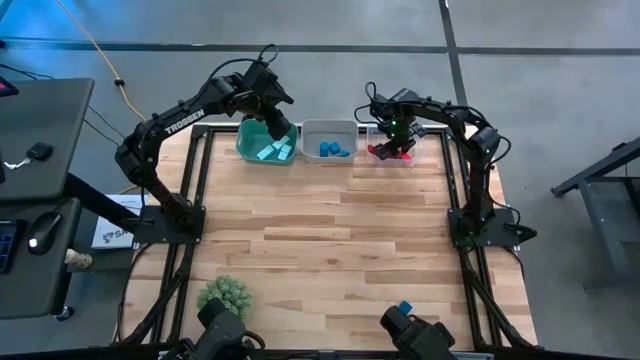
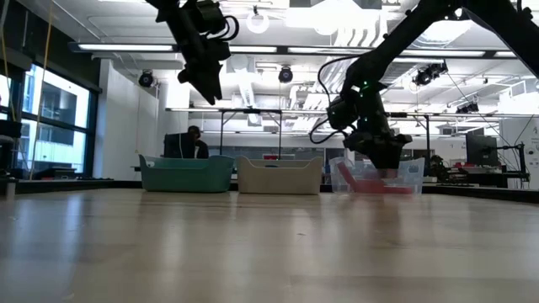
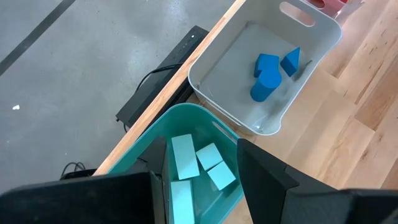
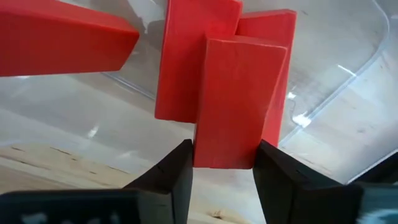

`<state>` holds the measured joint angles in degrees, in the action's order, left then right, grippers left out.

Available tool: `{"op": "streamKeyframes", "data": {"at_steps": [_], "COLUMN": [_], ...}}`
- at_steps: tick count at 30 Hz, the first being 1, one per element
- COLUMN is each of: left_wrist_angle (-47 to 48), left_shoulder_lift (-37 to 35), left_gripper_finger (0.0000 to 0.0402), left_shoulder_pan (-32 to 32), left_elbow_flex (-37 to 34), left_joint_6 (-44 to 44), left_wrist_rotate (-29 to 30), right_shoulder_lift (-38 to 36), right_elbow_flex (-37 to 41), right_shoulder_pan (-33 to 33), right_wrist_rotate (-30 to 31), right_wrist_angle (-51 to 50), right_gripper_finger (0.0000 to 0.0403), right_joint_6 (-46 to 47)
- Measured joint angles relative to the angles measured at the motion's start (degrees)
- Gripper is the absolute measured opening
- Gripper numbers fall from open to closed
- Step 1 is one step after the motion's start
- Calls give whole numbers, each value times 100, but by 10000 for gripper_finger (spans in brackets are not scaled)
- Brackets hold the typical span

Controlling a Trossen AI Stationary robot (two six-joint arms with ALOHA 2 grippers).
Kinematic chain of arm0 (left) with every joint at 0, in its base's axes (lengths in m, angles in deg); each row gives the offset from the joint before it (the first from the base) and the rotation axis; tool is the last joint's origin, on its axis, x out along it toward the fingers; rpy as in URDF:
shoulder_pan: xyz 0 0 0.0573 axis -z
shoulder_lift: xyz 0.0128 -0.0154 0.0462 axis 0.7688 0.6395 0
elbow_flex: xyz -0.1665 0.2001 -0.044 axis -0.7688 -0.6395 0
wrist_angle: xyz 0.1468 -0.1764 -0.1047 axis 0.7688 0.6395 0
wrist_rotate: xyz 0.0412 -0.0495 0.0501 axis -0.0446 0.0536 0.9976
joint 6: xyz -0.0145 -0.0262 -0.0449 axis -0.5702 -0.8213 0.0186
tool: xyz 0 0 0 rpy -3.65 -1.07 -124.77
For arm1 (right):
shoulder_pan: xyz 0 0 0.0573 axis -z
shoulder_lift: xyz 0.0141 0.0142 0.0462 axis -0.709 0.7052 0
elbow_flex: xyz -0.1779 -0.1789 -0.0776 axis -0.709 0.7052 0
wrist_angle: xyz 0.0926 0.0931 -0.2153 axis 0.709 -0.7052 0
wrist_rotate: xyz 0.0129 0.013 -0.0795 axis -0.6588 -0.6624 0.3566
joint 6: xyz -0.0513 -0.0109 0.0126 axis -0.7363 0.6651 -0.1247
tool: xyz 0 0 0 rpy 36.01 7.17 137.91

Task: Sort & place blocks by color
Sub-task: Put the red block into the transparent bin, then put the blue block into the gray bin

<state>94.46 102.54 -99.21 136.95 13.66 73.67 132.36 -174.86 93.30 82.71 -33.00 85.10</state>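
Note:
Three bins stand in a row at the table's far edge. The teal bin [image 1: 266,148] holds several light teal blocks [image 3: 199,162]. The white bin [image 1: 329,130] holds blue blocks [image 3: 270,71]. The clear bin [image 1: 412,152] holds red blocks [image 4: 186,56]. My left gripper [image 3: 205,186] hangs open above the teal bin with nothing between its fingers. My right gripper [image 4: 224,171] reaches down into the clear bin, shut on a red bar [image 4: 239,99]. My right gripper pinches the red bar by its two long sides at its upper end [image 4: 224,155], between the two fingers. The fingers point steeply down from above. The bar hangs below them inside the clear bin, against other red blocks; whether its lower end rests on the bin's floor I cannot tell.
A green spiky ball [image 1: 224,293] lies near the table's front left. The wooden tabletop [image 1: 330,230] stretches between the bins and the front edge. A person sits far behind the teal bin [image 2: 185,174] in the low view.

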Motion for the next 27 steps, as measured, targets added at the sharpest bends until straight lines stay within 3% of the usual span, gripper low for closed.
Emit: {"op": "streamKeyframes", "data": {"at_steps": [7,18,27], "left_wrist_angle": [2,4,7], "left_shoulder_lift": [0,0,0], "left_gripper_finger": [113,113,113], "left_shoulder_pan": [-1,0,0], "left_elbow_flex": [0,0,0], "left_joint_6": [-8,1,3], "left_wrist_rotate": [-1,-1,0], "right_shoulder_lift": [-7,-7,-260], "right_elbow_flex": [0,-2,-4], "right_shoulder_pan": [-24,-26,-28], "right_wrist_rotate": [57,-8,250], "right_wrist_angle": [-3,-114,-196], "right_gripper_finger": [146,232,232], "right_joint_6": [-9,-50,46]}}
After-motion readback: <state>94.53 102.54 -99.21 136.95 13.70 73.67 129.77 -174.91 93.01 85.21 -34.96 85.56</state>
